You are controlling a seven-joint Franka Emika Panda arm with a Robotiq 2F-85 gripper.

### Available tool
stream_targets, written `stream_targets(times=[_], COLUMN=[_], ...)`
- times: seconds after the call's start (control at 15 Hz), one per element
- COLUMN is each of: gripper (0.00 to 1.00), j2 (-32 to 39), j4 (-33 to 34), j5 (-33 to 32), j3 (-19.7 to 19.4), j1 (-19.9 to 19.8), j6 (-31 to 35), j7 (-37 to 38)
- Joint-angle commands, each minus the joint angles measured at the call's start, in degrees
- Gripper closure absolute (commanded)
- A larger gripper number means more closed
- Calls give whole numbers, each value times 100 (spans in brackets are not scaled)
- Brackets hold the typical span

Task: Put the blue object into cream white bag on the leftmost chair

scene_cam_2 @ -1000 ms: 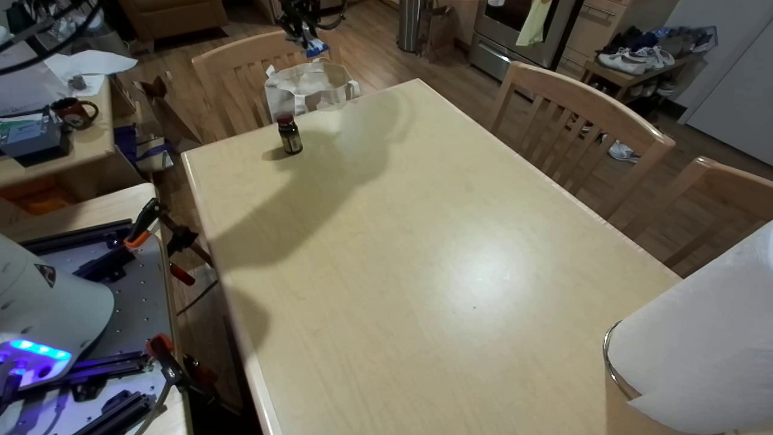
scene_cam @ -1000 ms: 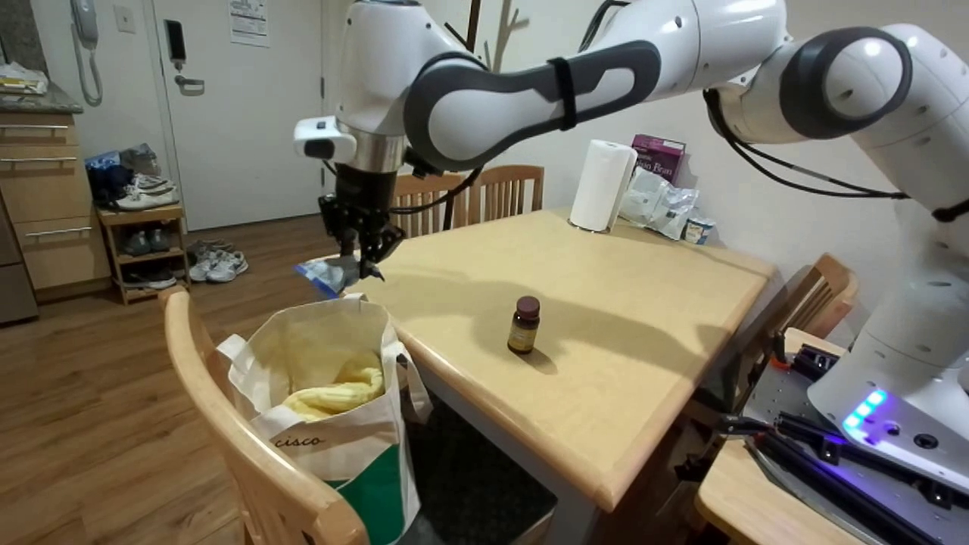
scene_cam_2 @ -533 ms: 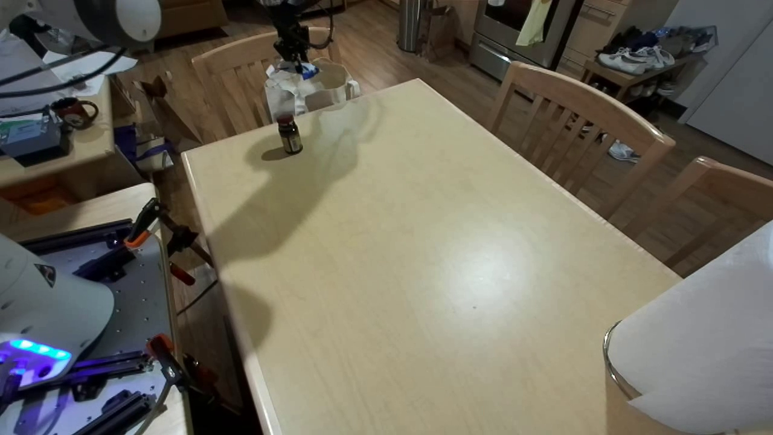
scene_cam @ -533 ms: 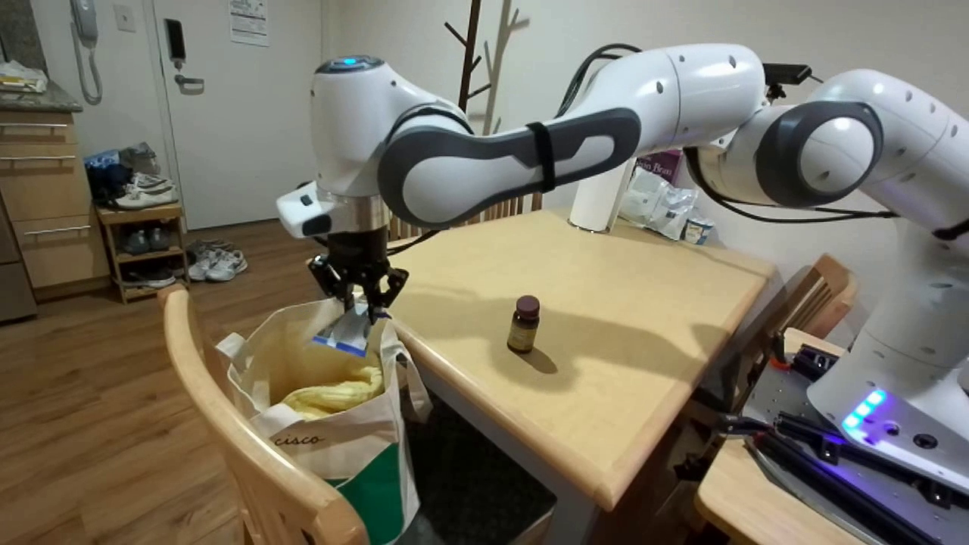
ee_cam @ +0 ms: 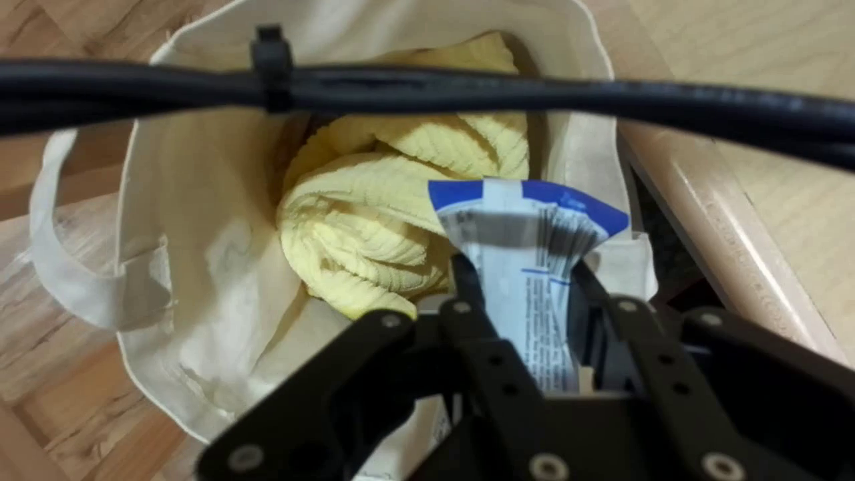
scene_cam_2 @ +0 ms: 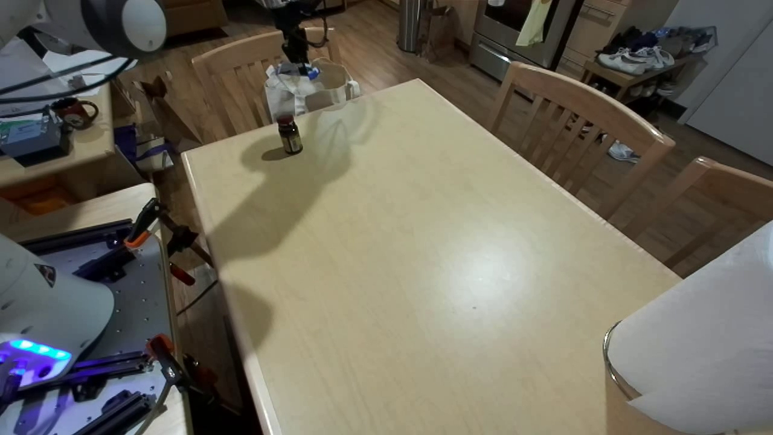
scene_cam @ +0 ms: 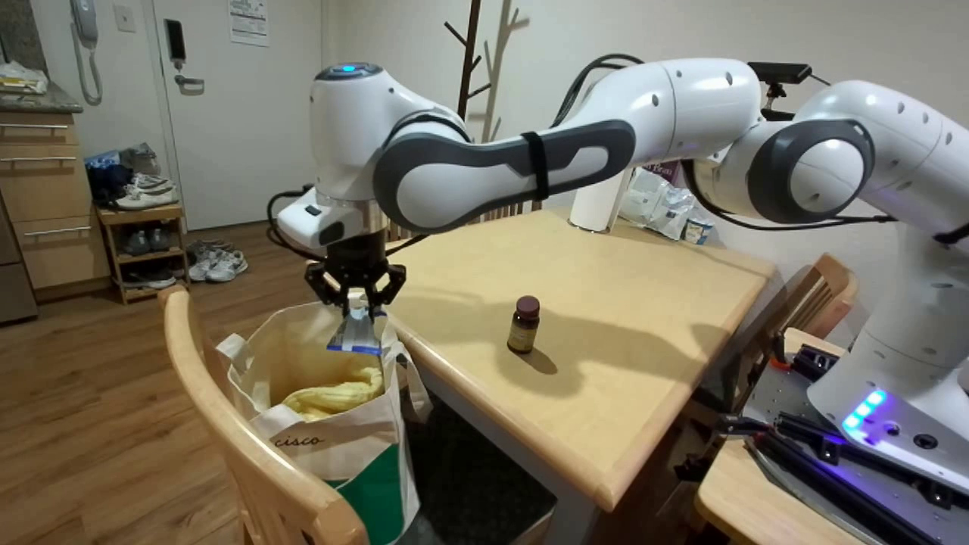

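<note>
Blue bands the lower end of a crinkled white packet (ee_cam: 511, 267) with fine dark print. The black two-fingered gripper (scene_cam: 359, 312) pinches its upper part over the mouth of a cream canvas tote bag (scene_cam: 359, 439); I cannot tell whether the blue edge dips below the rim. At left of the frame in an exterior view, the gripper points straight down, with the white-and-grey robot arm (scene_cam: 515, 166) reaching in from the right edge, its forearm sloping down toward the wrist.

One packet, one bag, and in the bag a bundle of ribbed yellow cloth (ee_cam: 367, 214). The bag sits on a slatted wooden chair (scene_cam: 261, 463), one of three at the top and right of an exterior view. One dark-brown bottle (scene_cam: 523, 331) with a maroon cap stands upright on the pale table (scene_cam_2: 423, 241); one white paper roll (scene_cam_2: 700, 344) is at lower right.

In the wrist view, the roomier part of the bag's mouth lies left of the packet, while its right rim runs just beside the table's rounded edge. A broad stretch of tabletop spans bottle to roll.
</note>
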Motion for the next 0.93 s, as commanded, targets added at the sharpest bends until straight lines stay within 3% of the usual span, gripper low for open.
stream_targets(times=[0.0,0.33,0.47,0.87], gripper=[46,16,3,0], j2=[164,199,179,189], j4=[543,836,1045,1562], j5=[330,571,630,496], j3=[-67,-120,-233,-1095], j1=[60,38,-22,-491], j6=[-223,-462,-332,-623], j7=[-650,-947,-700,562])
